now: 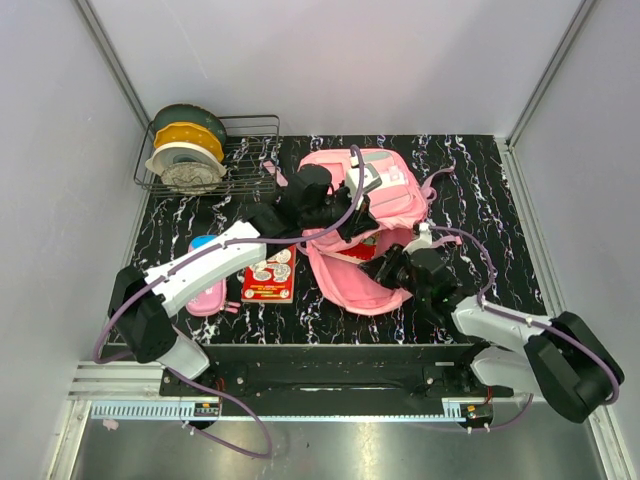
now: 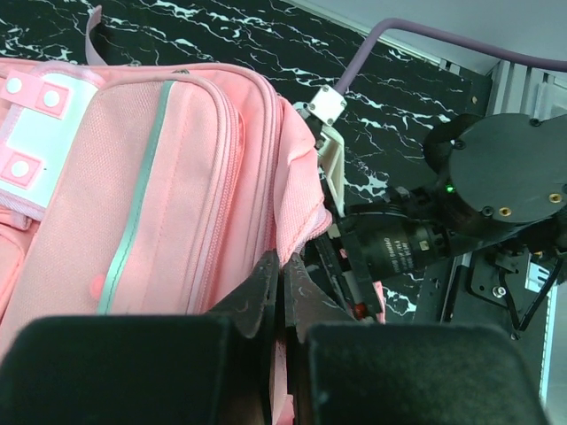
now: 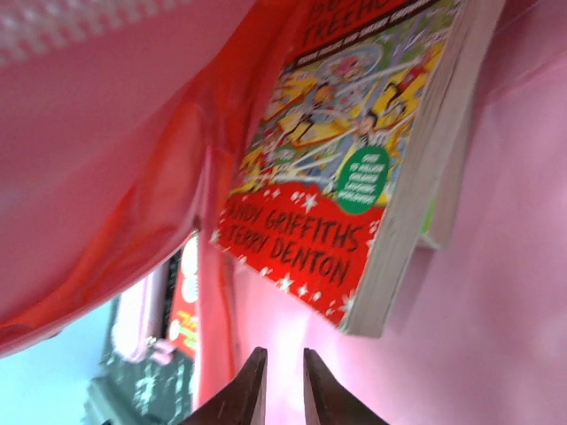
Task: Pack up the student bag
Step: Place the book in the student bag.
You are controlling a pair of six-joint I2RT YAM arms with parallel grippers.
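One student bag (image 1: 400, 205), some books (image 3: 354, 159)

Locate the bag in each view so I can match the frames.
Top: bag at table centre, mouth open toward the arms.
Left wrist: bag fills the left half, left gripper shut on its mouth edge.
Right wrist: camera inside the bag, pink fabric all round.
Shared landmark: the marbled table.

From above I could not see my right gripper (image 3: 283, 363); the bag (image 1: 400, 200) covered it. In the right wrist view the book (image 3: 354, 168) had its title cut off at the top edge, and whatever lay behind it was mostly hidden.
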